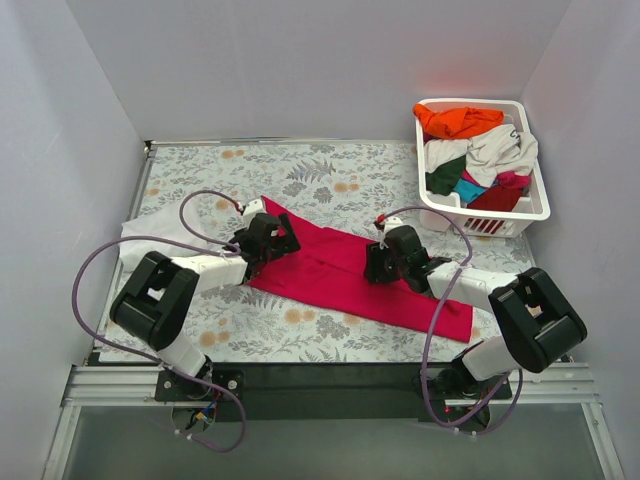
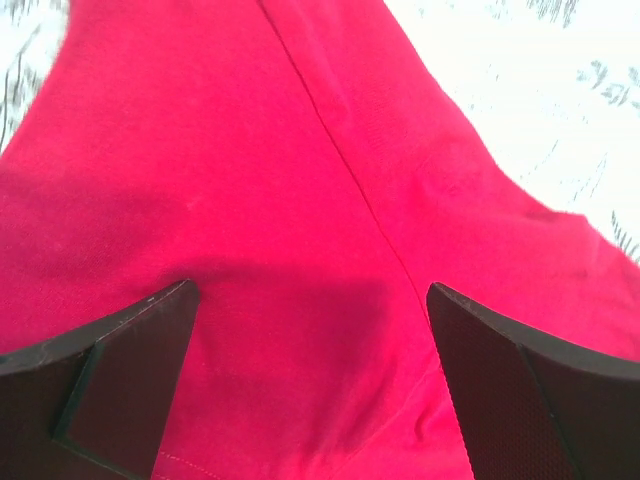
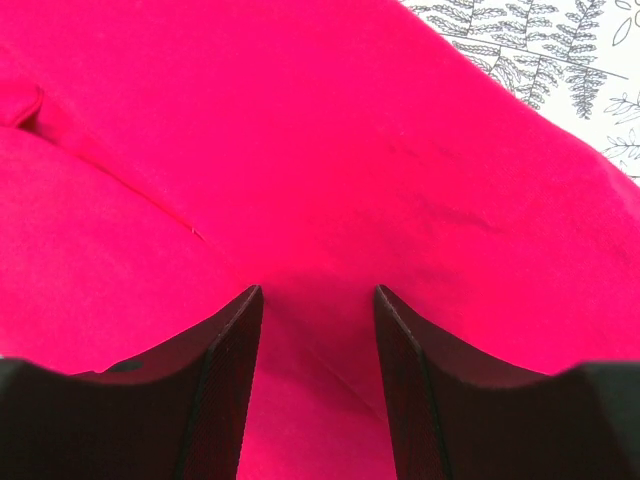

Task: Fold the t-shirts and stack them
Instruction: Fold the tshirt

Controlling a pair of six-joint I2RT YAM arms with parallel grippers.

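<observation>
A large crimson-pink t-shirt (image 1: pixel 330 270) lies as a long diagonal band across the flowered table (image 1: pixel 300 170), from back left to front right. My left gripper (image 1: pixel 287 240) is low over its upper left part. In the left wrist view the gripper (image 2: pixel 311 287) is wide open over the cloth (image 2: pixel 250 150), beside a seam. My right gripper (image 1: pixel 373 263) is low over the shirt's middle. In the right wrist view it (image 3: pixel 318 290) is open, its jaws straddling a raised fold of the cloth (image 3: pixel 330 130). A white t-shirt (image 1: pixel 140 235) lies at the left edge.
A white slotted basket (image 1: pixel 530 205) stands at the back right and holds orange (image 1: pixel 455 122), off-white (image 1: pixel 500 148), green, teal and pink shirts. Grey walls close in the back and both sides. Purple cables loop beside both arms. Bare tablecloth shows in the wrist views (image 2: pixel 520 80) (image 3: pixel 540 50).
</observation>
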